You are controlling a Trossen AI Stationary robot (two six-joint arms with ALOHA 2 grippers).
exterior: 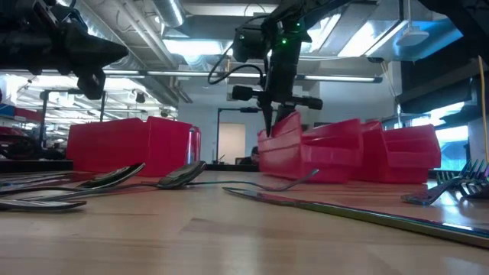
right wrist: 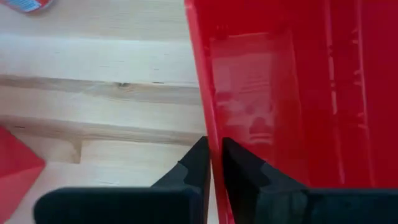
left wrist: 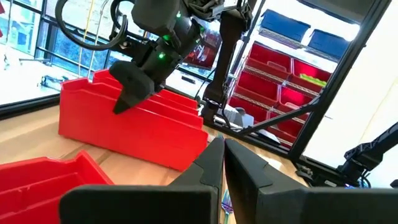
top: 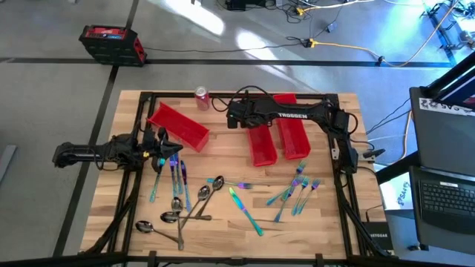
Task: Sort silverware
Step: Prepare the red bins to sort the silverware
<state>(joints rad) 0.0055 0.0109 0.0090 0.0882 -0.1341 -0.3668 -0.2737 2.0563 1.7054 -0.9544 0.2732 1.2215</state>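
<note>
Two sets of jaws: right gripper [right wrist: 212, 163] pinching the middle red bin's [top: 261, 147] wall, best shifted slowly; left gripper [left wrist: 222, 163] pressed together, empty, above the silverware [top: 223, 199].

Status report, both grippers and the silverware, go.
Left gripper shut, empty, above the knives. Right gripper pinching the wall of the middle red bin. Silverware all loose on the table. Nothing in the way.

Silverware [top: 223, 194] on table [top: 312, 230], before three bins [top: 261, 144].
</note>
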